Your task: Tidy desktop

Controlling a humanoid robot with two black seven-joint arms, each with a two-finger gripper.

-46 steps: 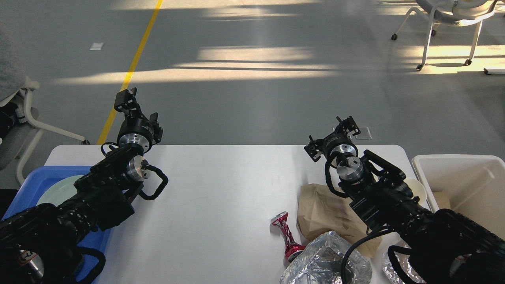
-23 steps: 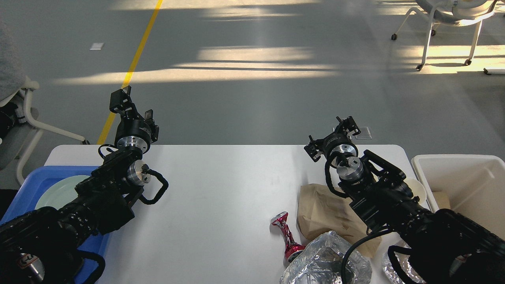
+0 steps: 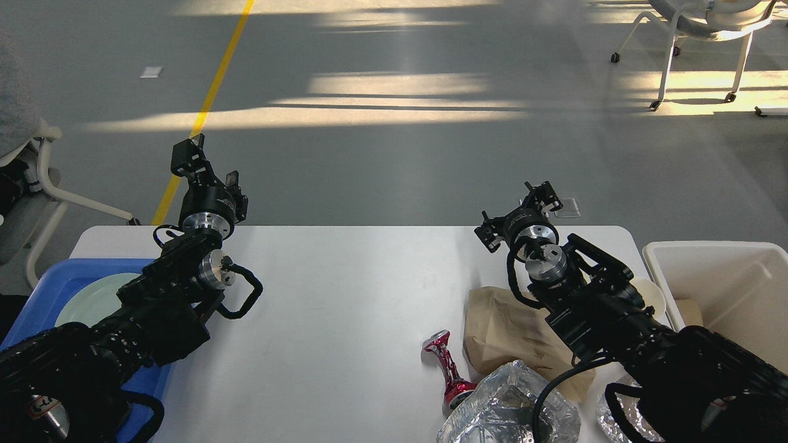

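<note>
While the white desk fills the lower half of the view, its far edge against grey floor, most of its middle lies bare. Clutter sits at the near right: a crumpled brown paper bag lying flat, a slim red object with flared ends just left of it, and a wad of crumpled foil at the near edge, touching the bag's near side. A second bit of foil shows past the right arm, mostly hidden.

A blue tray rests on the near left corner, holding a pale green plate, partly covered by the left arm. A white bin stands just beside the desk's right edge.

Left gripper hangs above the far left edge, beyond the tray; jaws apart, holding nothing. Right gripper hovers over the far right edge, above the bag's far side; jaws spread, empty.

White chairs stand on the floor far right and at the left margin.
</note>
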